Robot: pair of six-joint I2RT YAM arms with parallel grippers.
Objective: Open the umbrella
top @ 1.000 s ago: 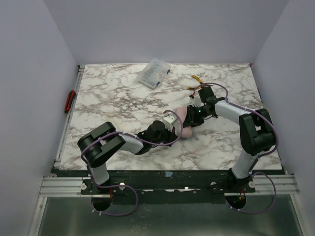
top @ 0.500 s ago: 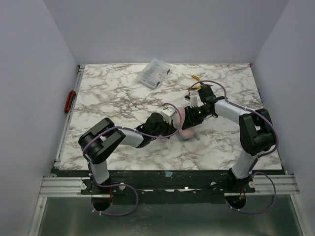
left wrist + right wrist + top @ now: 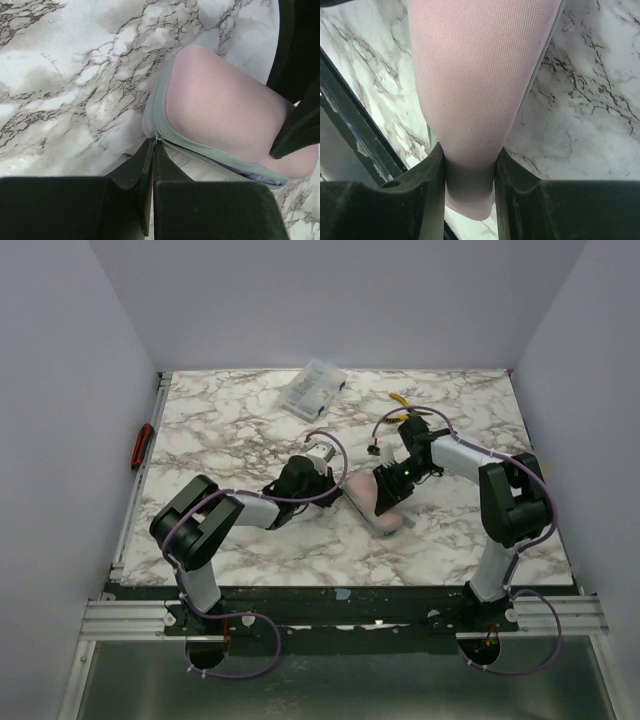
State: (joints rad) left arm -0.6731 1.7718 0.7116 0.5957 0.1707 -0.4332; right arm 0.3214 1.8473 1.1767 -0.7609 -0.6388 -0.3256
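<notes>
The umbrella [image 3: 383,502] lies mid-table as a soft pale pink bundle edged with a grey-green zip. In the left wrist view the umbrella [image 3: 220,110] fills the right half, and a zip pull [image 3: 158,135] sits at its near corner. My left gripper [image 3: 154,144] is shut on that pull, fingers pressed together. The zip gapes a little to the right of the pull. My right gripper [image 3: 469,180] is shut on the umbrella's [image 3: 475,75] narrow end, one finger on each side of the fabric. From above, the left gripper [image 3: 335,483] and right gripper [image 3: 393,488] flank the bundle.
A clear plastic box [image 3: 313,388] lies at the back of the marble table [image 3: 230,430]. A small yellow object [image 3: 399,398] sits back right. A red-handled tool [image 3: 143,445] hangs at the left edge. White walls close in three sides.
My left gripper has drawn back to the left and away with the zip pull. The pink bundle has swung so it slants from back left to front right. The right jaws have spread slightly on the fabric.
</notes>
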